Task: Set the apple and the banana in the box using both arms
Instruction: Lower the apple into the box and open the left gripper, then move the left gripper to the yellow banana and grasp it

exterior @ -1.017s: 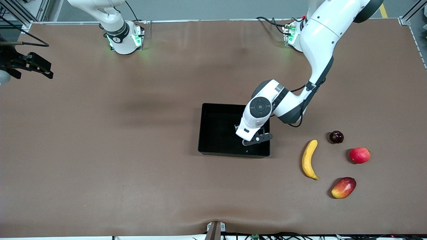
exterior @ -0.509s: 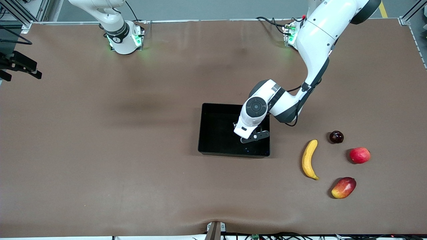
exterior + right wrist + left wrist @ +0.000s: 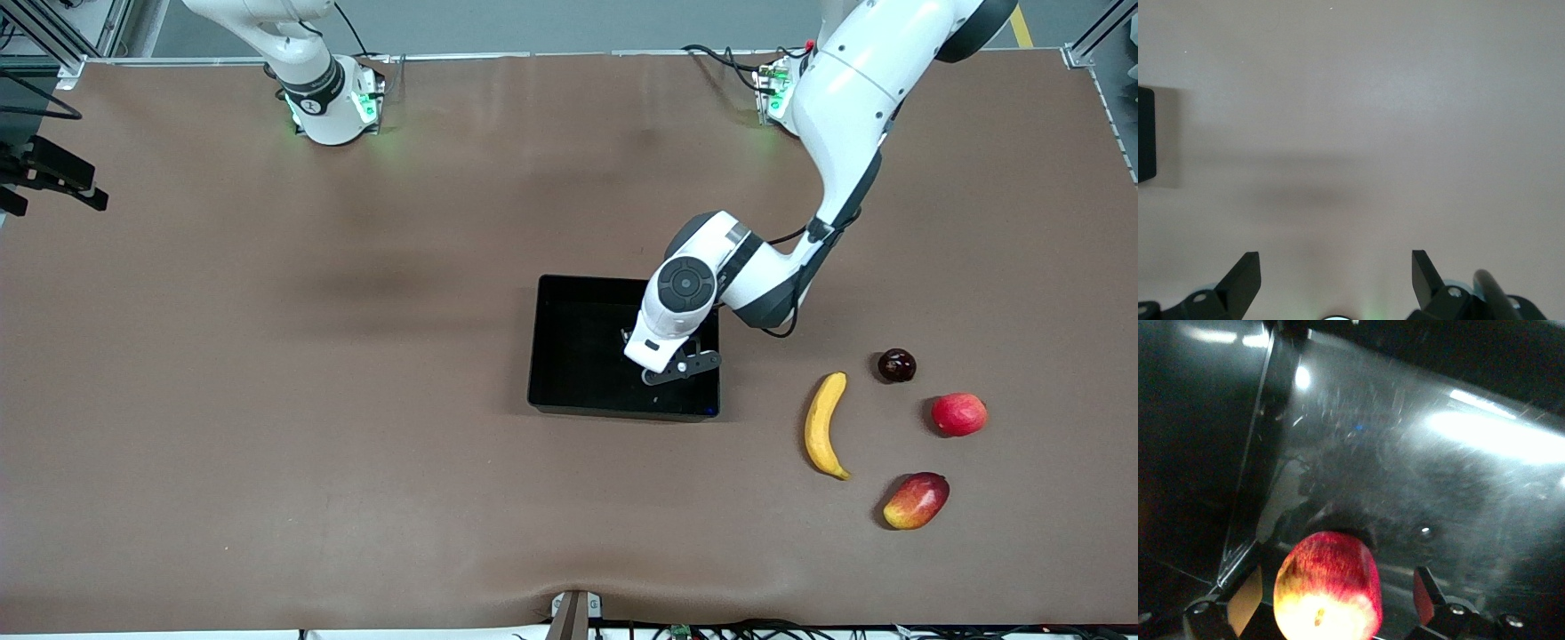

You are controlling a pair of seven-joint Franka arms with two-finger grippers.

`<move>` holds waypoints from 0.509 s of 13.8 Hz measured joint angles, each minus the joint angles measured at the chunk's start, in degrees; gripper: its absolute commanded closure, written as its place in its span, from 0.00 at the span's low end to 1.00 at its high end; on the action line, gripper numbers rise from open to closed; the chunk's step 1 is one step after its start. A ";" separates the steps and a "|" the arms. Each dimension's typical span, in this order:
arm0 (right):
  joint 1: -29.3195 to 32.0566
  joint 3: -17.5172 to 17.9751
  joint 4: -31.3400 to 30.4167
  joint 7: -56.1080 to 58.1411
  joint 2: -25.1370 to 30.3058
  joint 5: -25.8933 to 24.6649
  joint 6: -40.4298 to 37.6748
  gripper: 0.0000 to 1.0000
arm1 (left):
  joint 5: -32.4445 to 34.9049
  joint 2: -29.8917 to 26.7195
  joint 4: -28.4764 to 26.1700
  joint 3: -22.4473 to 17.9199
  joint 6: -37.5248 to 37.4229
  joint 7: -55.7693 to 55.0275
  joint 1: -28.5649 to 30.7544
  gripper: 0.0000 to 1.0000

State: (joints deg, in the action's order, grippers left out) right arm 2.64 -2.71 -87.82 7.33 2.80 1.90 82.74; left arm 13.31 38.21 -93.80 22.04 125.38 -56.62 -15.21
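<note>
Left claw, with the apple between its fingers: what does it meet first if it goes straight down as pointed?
Probably the box floor; the apple would touch first, since nothing else shows under the left claw.

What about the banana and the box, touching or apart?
Apart. The front view shows a strip of bare brown table between the banana and the nearest wall of the box.

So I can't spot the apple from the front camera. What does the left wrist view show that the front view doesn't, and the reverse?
Only the left wrist view: the apple inside the box, between the left claw's open fingers, touching neither. Only the front view: the banana on the table outside the box, and the right claw waiting at the right arm's end. Both: the box and the left claw over it.
</note>
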 measured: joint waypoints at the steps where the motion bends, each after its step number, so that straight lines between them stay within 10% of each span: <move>1: 0.00 0.04 0.00 0.00 0.00 0.00 0.00 0.00 | 0.03 -1.74 0.92 -0.06 -0.92 0.00 0.40 0.00; 7: 0.00 0.26 0.01 0.01 0.00 0.00 -0.28 0.00 | 0.25 -8.91 7.55 -0.62 -10.49 24.18 10.42 0.00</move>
State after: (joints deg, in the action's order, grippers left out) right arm 2.63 -2.46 -87.81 7.34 2.80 1.90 82.46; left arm 13.55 29.31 -86.25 21.41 114.89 -32.44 -4.79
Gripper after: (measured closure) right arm 0.000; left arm 0.000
